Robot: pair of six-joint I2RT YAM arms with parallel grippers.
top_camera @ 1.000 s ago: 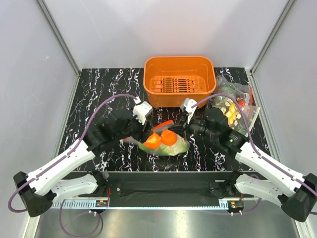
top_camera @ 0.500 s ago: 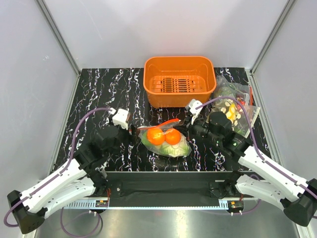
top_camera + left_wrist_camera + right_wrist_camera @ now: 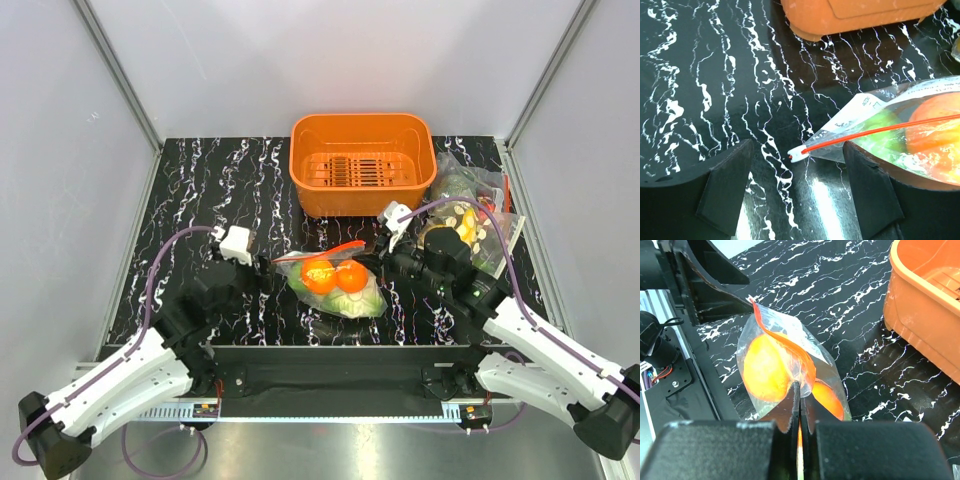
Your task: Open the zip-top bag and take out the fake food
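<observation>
The zip-top bag (image 3: 335, 283) is held up over the table's middle front, its red-orange zip strip (image 3: 320, 252) on top. Inside it show two orange fruits (image 3: 335, 275) and green pieces (image 3: 358, 299). My right gripper (image 3: 384, 263) is shut on the bag's right side; in the right wrist view its fingertips (image 3: 800, 390) pinch the plastic between the two oranges (image 3: 765, 367). My left gripper (image 3: 267, 273) is open at the bag's left corner. In the left wrist view the white zip slider (image 3: 797, 154) lies between its spread fingers (image 3: 725, 190), untouched.
An orange basket (image 3: 362, 165) stands behind the bag, also seen in the left wrist view (image 3: 855, 15) and the right wrist view (image 3: 925, 315). Other clear bags of food (image 3: 470, 215) lie at the right, beside the right arm.
My left gripper has moved left and down and now stands open at the bag's zip end. The bag has settled slightly. The right gripper keeps its hold.
</observation>
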